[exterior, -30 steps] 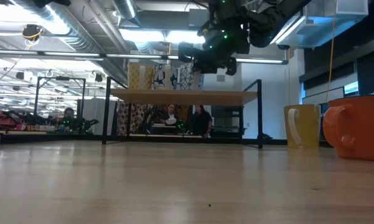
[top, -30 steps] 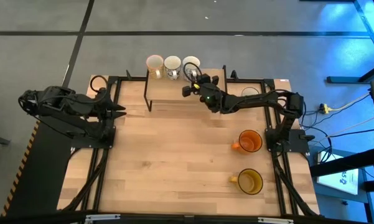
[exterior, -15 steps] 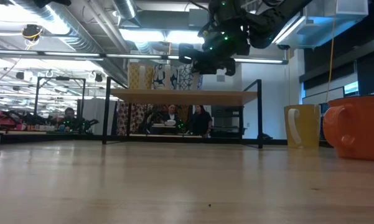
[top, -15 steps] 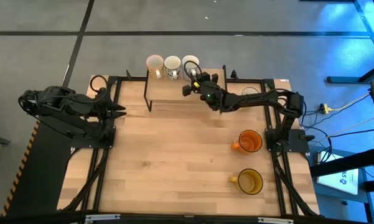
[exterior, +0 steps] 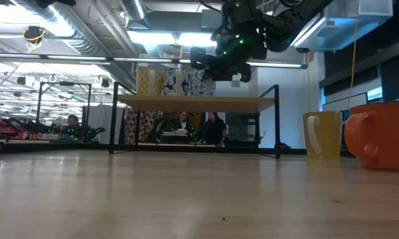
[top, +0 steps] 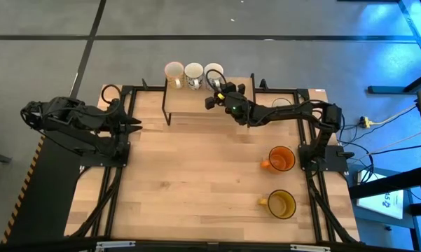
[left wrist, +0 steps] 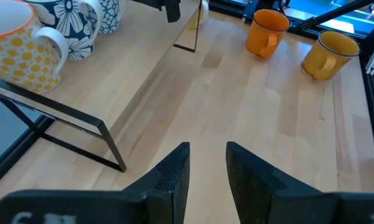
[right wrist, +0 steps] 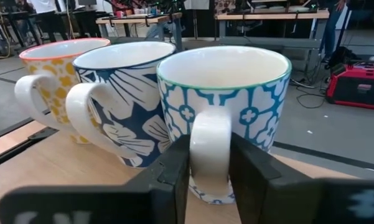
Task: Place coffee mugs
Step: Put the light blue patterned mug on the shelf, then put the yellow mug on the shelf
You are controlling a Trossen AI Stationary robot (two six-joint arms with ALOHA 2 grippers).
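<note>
Three mugs [right wrist: 155,106] upright on shelf | handles face right pincer [right wrist: 208,168] | fingers straddle teal mug's handle [right wrist: 210,149]

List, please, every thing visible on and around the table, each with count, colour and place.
patterned mugs: three on the shelf in a row; yellow-dotted mug, dark blue floral mug, teal-patterned mug
orange mug: one, on the table's right side
amber mug: one, on the table, nearer the front than the orange one
shelf: one, wood top on a black frame, at the table's far edge
table: one, light wood
people: at least two, in the room behind
left end effector: open, empty, left of the table
right end effector: at the teal-patterned mug's handle
</note>
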